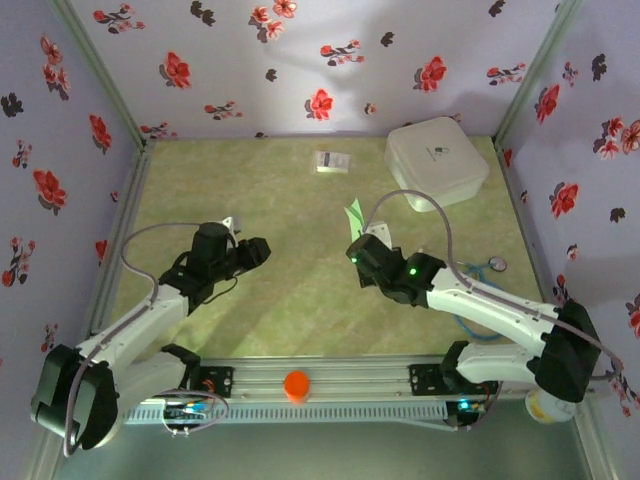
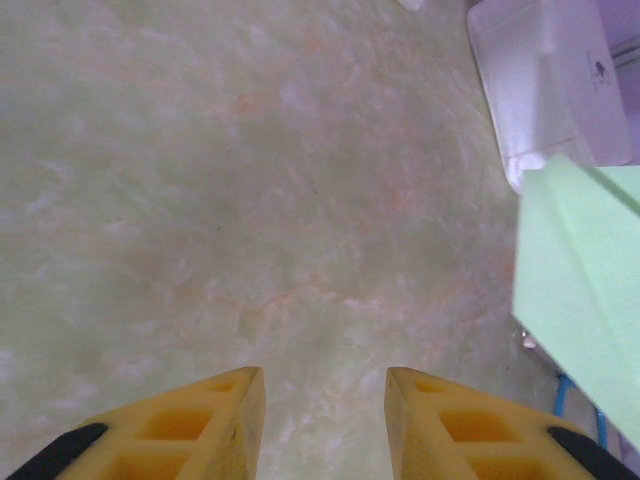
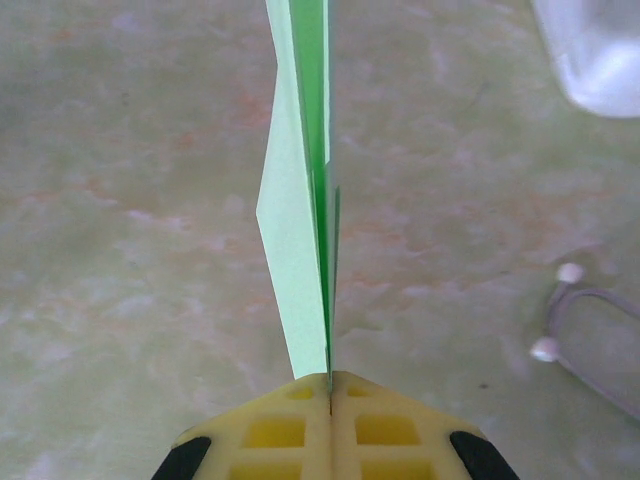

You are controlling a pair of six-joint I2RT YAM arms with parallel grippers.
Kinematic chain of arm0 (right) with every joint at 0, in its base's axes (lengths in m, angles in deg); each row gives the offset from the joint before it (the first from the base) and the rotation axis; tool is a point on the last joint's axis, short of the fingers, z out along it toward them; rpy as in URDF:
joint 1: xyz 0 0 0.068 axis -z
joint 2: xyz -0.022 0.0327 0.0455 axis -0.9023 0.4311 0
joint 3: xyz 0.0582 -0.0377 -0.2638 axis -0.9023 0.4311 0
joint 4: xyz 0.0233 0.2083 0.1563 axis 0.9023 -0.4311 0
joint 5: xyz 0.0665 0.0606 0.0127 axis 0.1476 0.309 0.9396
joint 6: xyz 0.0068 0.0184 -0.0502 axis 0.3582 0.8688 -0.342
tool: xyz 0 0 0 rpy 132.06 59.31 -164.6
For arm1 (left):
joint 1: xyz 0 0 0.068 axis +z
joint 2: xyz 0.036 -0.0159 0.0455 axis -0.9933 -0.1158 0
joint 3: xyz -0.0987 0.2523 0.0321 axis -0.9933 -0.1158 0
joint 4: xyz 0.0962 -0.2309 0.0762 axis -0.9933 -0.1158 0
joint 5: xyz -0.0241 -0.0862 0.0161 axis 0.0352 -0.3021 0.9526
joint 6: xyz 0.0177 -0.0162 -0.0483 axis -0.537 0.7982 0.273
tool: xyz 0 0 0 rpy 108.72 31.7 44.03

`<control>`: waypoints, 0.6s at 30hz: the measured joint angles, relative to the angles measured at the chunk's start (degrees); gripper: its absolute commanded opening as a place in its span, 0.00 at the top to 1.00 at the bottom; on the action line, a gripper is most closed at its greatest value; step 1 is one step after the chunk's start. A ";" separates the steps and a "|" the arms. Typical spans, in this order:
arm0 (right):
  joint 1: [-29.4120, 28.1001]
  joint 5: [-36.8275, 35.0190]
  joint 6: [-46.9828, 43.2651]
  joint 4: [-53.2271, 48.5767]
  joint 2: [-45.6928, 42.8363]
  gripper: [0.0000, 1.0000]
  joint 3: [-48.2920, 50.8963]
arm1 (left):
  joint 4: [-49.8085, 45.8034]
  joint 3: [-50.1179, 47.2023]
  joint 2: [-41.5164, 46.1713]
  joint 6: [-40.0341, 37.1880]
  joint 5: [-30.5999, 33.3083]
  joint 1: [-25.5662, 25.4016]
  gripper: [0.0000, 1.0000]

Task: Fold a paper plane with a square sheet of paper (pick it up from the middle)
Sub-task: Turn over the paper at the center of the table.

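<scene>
Right gripper (image 3: 330, 385): clamped on paper plane (image 3: 298, 250), edge-up toward 12 o'clock, probably to hold folds flat. Left gripper (image 2: 325, 400): part-open, empty, at its 9 o'clock.

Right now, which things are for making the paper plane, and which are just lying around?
For the job:
folded green paper, pinched in the shut right claw
left claw, open with nothing in it

Just lying about:
white box
small white card
small orange thing
stethoscope with round ends
</scene>
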 measured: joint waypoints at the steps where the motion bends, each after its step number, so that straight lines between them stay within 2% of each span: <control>1: -0.39 -1.79 -0.17 -1.07 0.59 0.98 -0.52 | -0.22 -0.42 -0.02 -0.02 0.20 0.00 0.64; 10: -4.11 -12.85 -2.97 -7.93 10.05 0.98 -6.71 | -2.67 -0.68 0.24 -0.61 1.95 0.02 0.63; 18: -8.33 -14.80 -4.92 -9.31 20.98 0.97 -8.92 | -4.72 -1.05 3.28 0.28 4.00 0.09 0.62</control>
